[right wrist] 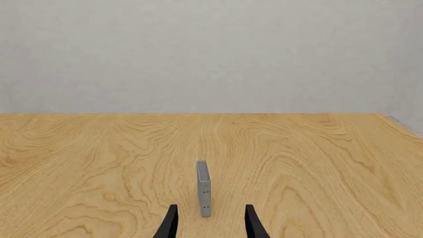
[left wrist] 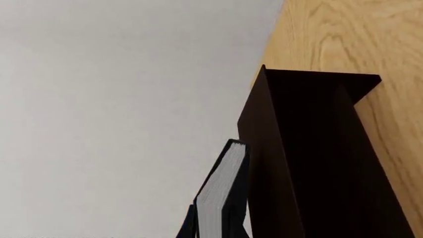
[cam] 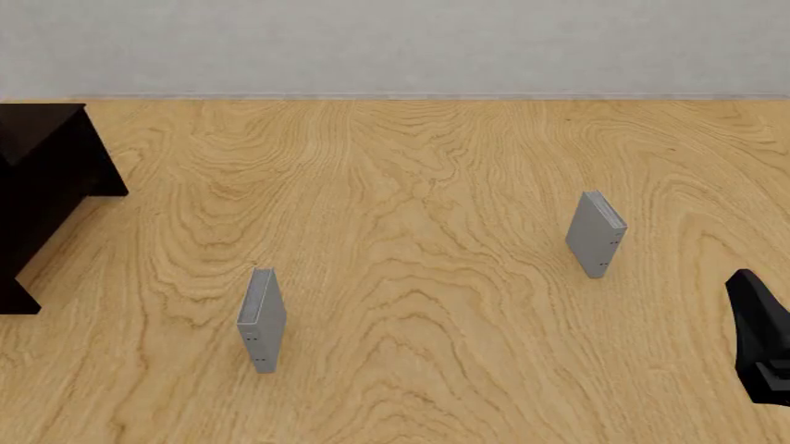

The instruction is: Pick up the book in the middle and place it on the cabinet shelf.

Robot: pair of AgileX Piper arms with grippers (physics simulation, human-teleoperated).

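The thick black book (left wrist: 221, 196) with white page edges stands out from the bottom of the left wrist view, close beside a side board of the dark brown cabinet (left wrist: 310, 158). My left gripper (left wrist: 213, 233) is shut on the book; only a dark sliver of each finger (left wrist: 187, 227) shows. The left gripper and the book are out of the front view, where the cabinet (cam: 43, 176) stands at the left edge. My right gripper (right wrist: 210, 225) is open and empty, low over the table at the right edge of the front view (cam: 759, 342).
Two thin light-grey books stand upright on the wooden table, one at front left (cam: 262, 319) and one at right (cam: 597, 233). The right one also shows just ahead of my right gripper's fingers (right wrist: 204, 191). A grey wall runs behind the table.
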